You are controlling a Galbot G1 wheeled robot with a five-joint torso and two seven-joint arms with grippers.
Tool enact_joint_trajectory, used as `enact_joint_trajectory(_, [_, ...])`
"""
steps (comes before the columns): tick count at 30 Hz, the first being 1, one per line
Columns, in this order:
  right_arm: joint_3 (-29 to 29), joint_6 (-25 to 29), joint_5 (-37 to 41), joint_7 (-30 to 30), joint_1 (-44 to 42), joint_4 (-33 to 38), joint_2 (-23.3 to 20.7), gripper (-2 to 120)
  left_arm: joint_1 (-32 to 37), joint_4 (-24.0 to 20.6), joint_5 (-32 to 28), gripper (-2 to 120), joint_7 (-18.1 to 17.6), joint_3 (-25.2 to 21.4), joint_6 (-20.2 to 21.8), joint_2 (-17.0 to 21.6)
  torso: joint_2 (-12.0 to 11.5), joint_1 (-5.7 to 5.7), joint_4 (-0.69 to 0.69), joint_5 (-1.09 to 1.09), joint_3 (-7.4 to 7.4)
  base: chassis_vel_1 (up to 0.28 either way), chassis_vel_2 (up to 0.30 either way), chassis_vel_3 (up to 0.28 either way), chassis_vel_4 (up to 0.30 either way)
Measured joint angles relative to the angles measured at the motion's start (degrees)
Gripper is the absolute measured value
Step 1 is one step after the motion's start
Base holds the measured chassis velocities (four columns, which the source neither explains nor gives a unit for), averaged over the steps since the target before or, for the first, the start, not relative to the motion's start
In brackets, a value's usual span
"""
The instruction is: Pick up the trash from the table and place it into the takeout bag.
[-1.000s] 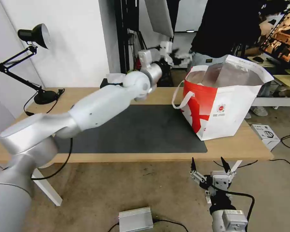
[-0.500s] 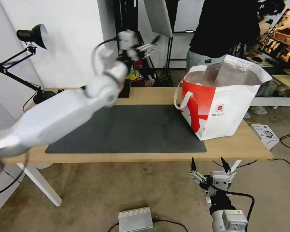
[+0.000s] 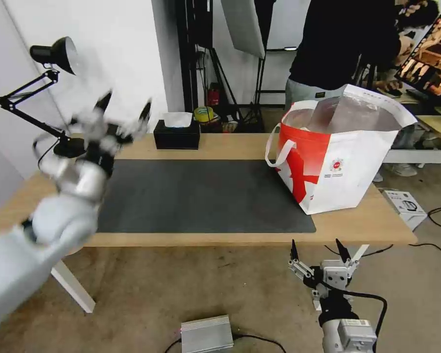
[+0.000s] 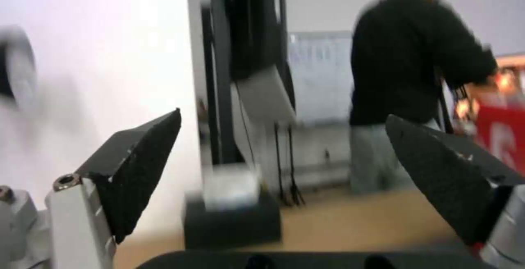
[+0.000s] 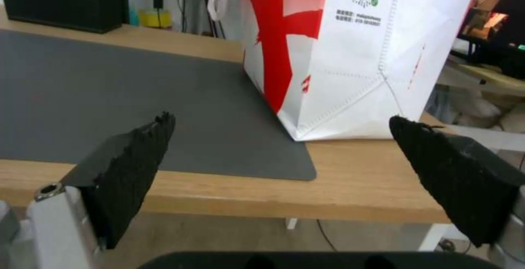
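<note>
The takeout bag (image 3: 338, 166), red and white with a foil lining, stands open on the right end of the table (image 3: 230, 142). No trash is in view on the dark mat (image 3: 206, 196). My left gripper (image 3: 126, 105) hovers open and empty above the table's left end, near the lamp base. In the left wrist view the left gripper (image 4: 283, 116) spreads its black fingers (image 4: 142, 166) wide. My right gripper (image 3: 318, 251) hangs open in front of the table's front edge, pointing forward. The right wrist view has the right gripper (image 5: 280, 118) facing the bag (image 5: 339, 47) and mat (image 5: 109, 96).
A black tissue box (image 3: 176, 135) sits at the back edge of the table, also seen ahead of the left gripper (image 4: 232, 219). A black desk lamp (image 3: 51, 54) stands at the far left. On the floor lie a silver box (image 3: 206, 333) and a white carton (image 3: 402, 203).
My left arm has swung from behind the bag's side across the table to its left end, gripper open throughout. The right arm has stayed put.
</note>
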Motion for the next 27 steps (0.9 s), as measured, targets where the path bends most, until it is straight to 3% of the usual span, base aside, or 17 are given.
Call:
enact_joint_trajectory(3, [0.00, 0.00, 0.00, 0.00, 0.01, 0.00, 0.00, 100, 4.89, -2.10, 2.40, 100, 0.02, -4.50, -0.32, -2.68, 0.00, 0.01, -0.04, 0.19, -0.01, 0.000, 0.000, 0.000, 0.000])
enact_joint_trajectory(4, [0.01, 0.00, 0.00, 0.00, 0.01, 0.00, 0.00, 100, 8.45, -2.96, 4.15, 100, 0.08, -7.66, -0.45, -4.75, 0.00, 0.01, -0.03, 0.13, -0.01, 0.000, 0.000, 0.000, 0.000])
enact_joint_trajectory(5, [0.01, 0.00, 0.00, 0.00, 0.01, 0.00, 0.00, 100, 8.45, -2.96, 4.15, 100, 0.08, -7.66, -0.45, -4.75, 0.00, 0.01, -0.03, 0.13, -0.01, 0.000, 0.000, 0.000, 0.000])
enact_joint_trajectory(8, [0.00, 0.00, 0.00, 0.00, 0.00, 0.00, 0.00, 100, 20.44, -5.67, 10.06, 100, 2.10, -16.61, -2.89, -12.54, 0.01, 0.00, 0.01, 0.13, -0.01, 0.000, 0.000, 0.000, 0.000])
enact_joint_trajectory(9, [0.00, 0.00, 0.00, 0.00, 0.00, 0.00, 0.00, 100, 20.44, -5.67, 10.06, 100, 2.10, -16.61, -2.89, -12.54, 0.01, 0.00, 0.01, 0.13, -0.01, 0.000, 0.000, 0.000, 0.000])
enact_joint_trajectory(11, [0.00, 0.00, 0.00, 0.00, 0.02, 0.00, 0.00, 100, 26.66, -6.83, 14.05, 100, 3.98, -20.98, -4.86, -19.46, 0.01, 0.00, -0.01, 0.14, -0.02, 0.000, 0.000, 0.000, 0.000])
enact_joint_trajectory(12, [0.00, 0.00, 0.00, 0.00, 0.02, 0.00, 0.00, 100, 26.66, -6.83, 14.05, 100, 3.98, -20.98, -4.86, -19.46, 0.01, 0.00, -0.01, 0.14, -0.02, 0.000, 0.000, 0.000, 0.000])
enact_joint_trajectory(16, [0.00, 0.00, 0.00, 0.00, 0.01, -0.01, 0.00, 100, 34.42, -6.20, 24.10, 100, 7.36, -23.89, -9.57, -30.66, 0.01, 0.00, 0.02, 0.12, -0.01, 0.000, 0.000, 0.000, 0.000])
enact_joint_trajectory(24, [0.00, 0.00, 0.00, 0.00, 0.01, -0.01, 0.01, 100, 38.38, -6.28, 33.83, 100, 7.60, -23.90, -11.37, -38.49, 0.00, 0.00, 0.00, 0.12, -0.01, 0.000, 0.000, 0.000, 0.000])
enact_joint_trajectory(27, [0.00, 0.00, 0.00, 0.00, 0.01, -0.01, 0.00, 100, 40.64, -7.04, 37.93, 100, 7.67, -22.95, -12.57, -43.06, 0.00, 0.00, 0.00, 0.13, -0.01, 0.000, 0.000, 0.000, 0.000])
